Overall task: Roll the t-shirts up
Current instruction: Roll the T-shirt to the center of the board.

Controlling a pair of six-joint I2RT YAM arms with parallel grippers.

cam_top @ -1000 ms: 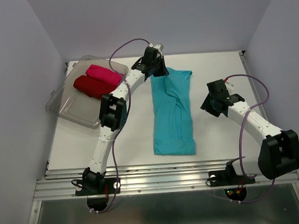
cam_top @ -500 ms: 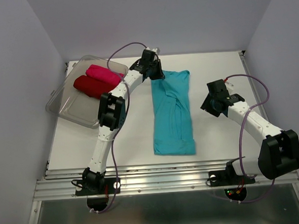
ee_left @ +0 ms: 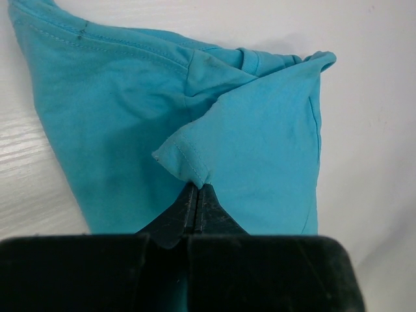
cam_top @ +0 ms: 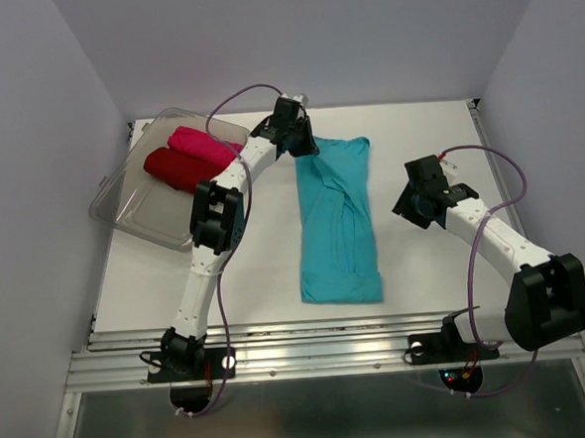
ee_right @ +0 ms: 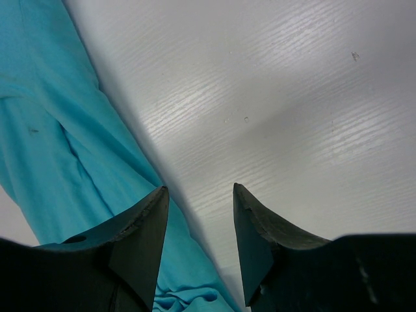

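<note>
Soft turquoise-blue cloth t-shirt (cam_top: pixel 338 226) laid folded lengthwise at centre of white table (cam_top: pixel 256 271); far corner pinched by closed left gripper (ee_left: pixel 197 190); right gripper (ee_right: pixel 198 224) part-open, empty. Thin hold: cloth could be lost, fold skewed if tugged

A white table (cam_top: pixel 266 280) is seen enclosed on three sides by plain, pale lilac walls (cam_top: pixel 301 40). Its near edge is lined with ribbed aluminium rails (cam_top: pixel 320 344), and the surface is evenly lit.
</note>
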